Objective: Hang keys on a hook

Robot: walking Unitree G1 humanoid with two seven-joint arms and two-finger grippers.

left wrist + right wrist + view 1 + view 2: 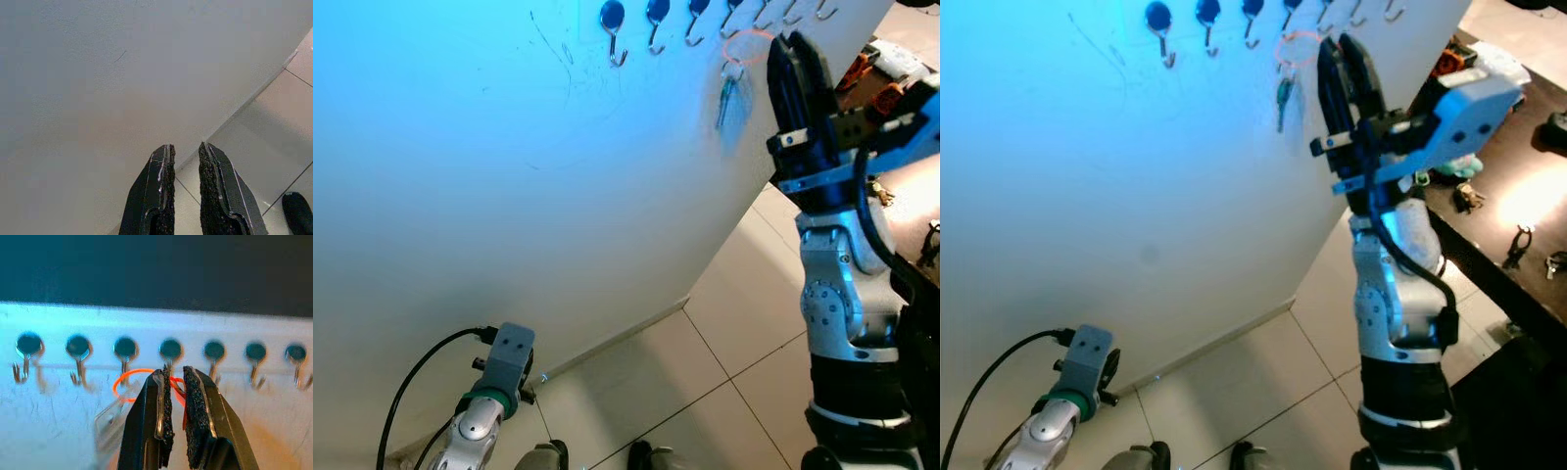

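Right pincer (175,374) raised to the white wall (509,196), tips at the row of hooks (124,350). Orange key ring (128,382) is near the fourth hook (169,351) counted from the left of the row in the right wrist view; the ring passes behind the right pincer's fingertips (164,382). Fingers nearly together, a narrow gap between the pads; whether they pinch the ring cannot be told from that view. Keys (728,93) dangle against the wall below the ring, just beside the pincer on its left in the left eye view. The right wrist view adds seven hooks with dark round heads in one line, and a blurred pale key tag (110,418) near the fingers. The head views add tiled floor (724,352), a dark surface (1489,245) at right carrying small objects, and the left pincer (185,156) hanging low near the baseboard, fingers slightly parted, holding nothing.
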